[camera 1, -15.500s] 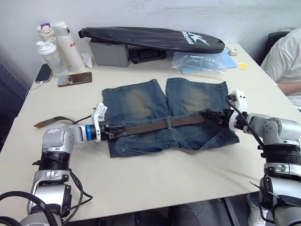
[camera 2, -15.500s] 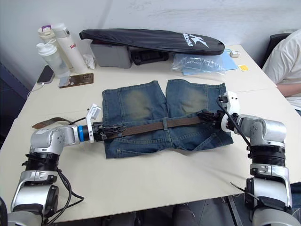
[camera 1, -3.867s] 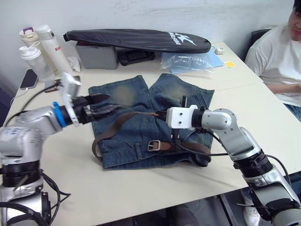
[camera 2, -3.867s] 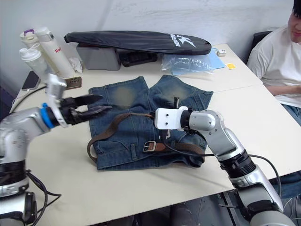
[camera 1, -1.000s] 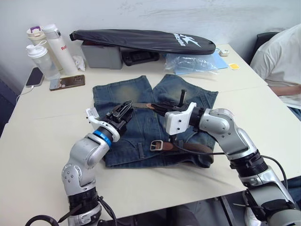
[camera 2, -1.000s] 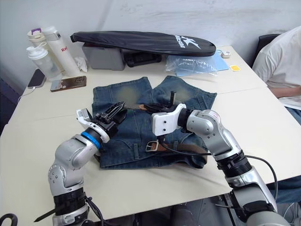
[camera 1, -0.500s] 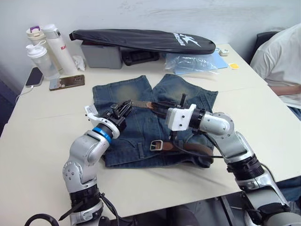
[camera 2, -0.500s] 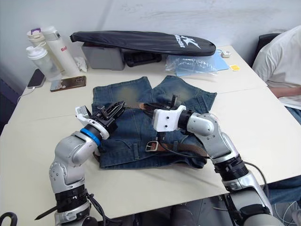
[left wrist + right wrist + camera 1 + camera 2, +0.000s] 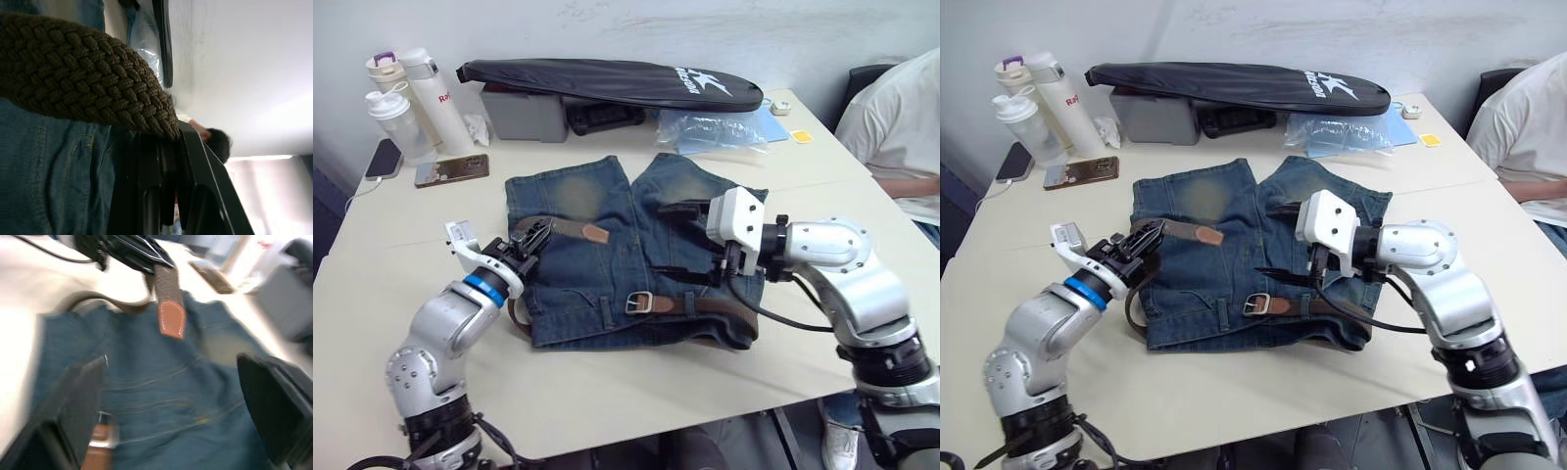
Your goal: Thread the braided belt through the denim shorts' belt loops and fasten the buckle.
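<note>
Left gripper pinches the belt, tip pointing right across the shorts; right gripper spread wide

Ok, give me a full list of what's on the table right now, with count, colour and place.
denim shorts: one, faded blue, table centre.
braided belt: one, dark brown, tan tip held above the shorts, looped round their left edge.
buckle: one, silver, on the waistband.
bottles: three, white and clear, far left corner.
phones: two, dark, by the bottles.
long bag: one, black, far edge.
grey box: one, under the bag.
plastic bag: one, clear bluish, far right.
table: one, beige.
person: one, white shirt, at the right edge.
left gripper: black, shut on the belt.
right gripper: black, open above the shorts.
</note>
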You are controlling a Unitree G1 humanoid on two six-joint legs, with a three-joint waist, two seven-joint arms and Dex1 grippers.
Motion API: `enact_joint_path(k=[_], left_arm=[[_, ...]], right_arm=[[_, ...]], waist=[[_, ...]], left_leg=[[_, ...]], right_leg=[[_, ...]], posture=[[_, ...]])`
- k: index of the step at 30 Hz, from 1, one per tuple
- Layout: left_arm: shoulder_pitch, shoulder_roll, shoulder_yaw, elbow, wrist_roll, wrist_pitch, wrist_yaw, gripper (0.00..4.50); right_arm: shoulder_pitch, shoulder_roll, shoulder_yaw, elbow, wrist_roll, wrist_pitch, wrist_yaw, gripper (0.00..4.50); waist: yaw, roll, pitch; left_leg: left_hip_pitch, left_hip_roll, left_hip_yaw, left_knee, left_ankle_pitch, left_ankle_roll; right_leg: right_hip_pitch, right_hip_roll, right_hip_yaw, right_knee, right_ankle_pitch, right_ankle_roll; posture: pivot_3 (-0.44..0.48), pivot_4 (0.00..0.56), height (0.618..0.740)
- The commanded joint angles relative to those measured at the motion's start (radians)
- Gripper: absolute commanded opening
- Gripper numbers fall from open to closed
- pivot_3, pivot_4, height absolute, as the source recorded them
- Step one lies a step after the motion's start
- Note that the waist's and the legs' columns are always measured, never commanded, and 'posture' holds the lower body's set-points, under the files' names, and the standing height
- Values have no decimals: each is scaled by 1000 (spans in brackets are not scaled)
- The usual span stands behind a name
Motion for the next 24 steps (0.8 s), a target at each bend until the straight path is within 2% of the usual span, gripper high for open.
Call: enact_joint_path(k=[1, 3, 10, 13, 17, 19, 24], left_arm=[[52, 174, 30, -37, -12, 89, -171, 0], [112, 251, 23, -51, -12, 123, -249, 0], [271, 388, 67, -110, 41, 125, -495, 0], [314, 361, 43, -123, 94, 67, -512, 0], [356, 297, -4, -140, 141, -3, -474, 0], [371, 261, -41, -157, 203, -33, -458, 0], [381, 186, -125, -191, 286, -84, -430, 0]], right_arm=[[-51, -78, -58, -61, 169, 215, 53, 4467], [-63, -128, -77, -74, 249, 305, 83, 4467], [-89, -222, -123, -88, 410, 483, 96, 4467], [-86, -244, -114, -97, 430, 509, 96, 4467], [-84, -258, -122, -110, 465, 533, 97, 4467], [-84, -264, -125, -110, 472, 532, 93, 4467], [-83, -289, -107, -114, 435, 500, 88, 4467]], waist=[[-3, 0, 0], [-3, 2, 0], [-3, 1, 2], [-3, 3, 2], [-3, 3, 2], [-3, 2, 3], [-2, 1, 4]], left_leg=[[0, 1, 0, -1, 0, 0], [0, 1, 0, -4, 0, 0], [0, -3, -1, -11, 0, 0], [1, -5, -1, -14, 0, 1], [-1, -6, 0, -14, 0, 1], [-1, -5, 0, -15, 0, 2], [-1, -6, 0, -14, 0, 2]], right_leg=[[-1, 0, 0, 0, -4, -7], [-2, -2, 0, 1, -10, -20], [-4, -9, -2, -2, -11, -21], [-3, -13, -3, -4, -11, -22], [-3, -13, -4, -6, -11, -21], [-3, -13, -4, -7, -11, -21], [-2, -13, -5, -7, -11, -21]], posture=[[0, 150, 740], [0, 150, 740], [0, 150, 740], [0, 150, 740], [0, 150, 740], [0, 150, 740], [0, 150, 740]])
